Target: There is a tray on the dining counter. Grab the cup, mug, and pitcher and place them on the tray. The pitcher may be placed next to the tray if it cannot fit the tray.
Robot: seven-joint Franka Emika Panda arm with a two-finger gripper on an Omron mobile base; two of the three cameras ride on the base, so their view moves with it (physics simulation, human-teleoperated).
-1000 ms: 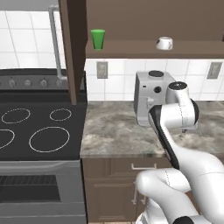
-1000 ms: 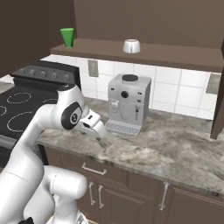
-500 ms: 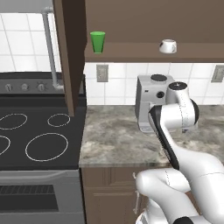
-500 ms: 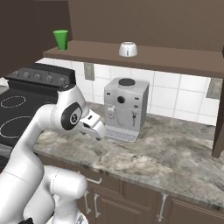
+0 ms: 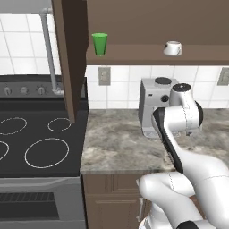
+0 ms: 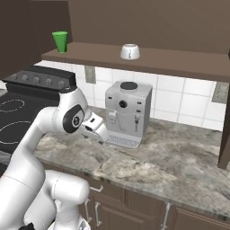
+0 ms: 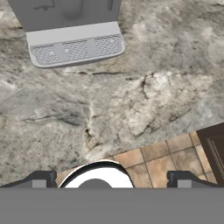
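Note:
The green cup stands upright at the left end of a brown wall shelf. Further right on the same shelf sits the white mug. My gripper hangs low over the stone worktop in front of the coffee machine, far below the shelf. In the hand view my gripper is open, with nothing between its fingertips. The tray, the dining counter and the pitcher are out of view.
A grey coffee machine stands on the marbled worktop against the tiled wall. A black stove lies to the left. A dark cabinet panel hangs beside the cup.
The whole picture has shifted slightly as the base drives. The arm keeps its pose and the gripper stays open; cup and mug remain on the shelf.

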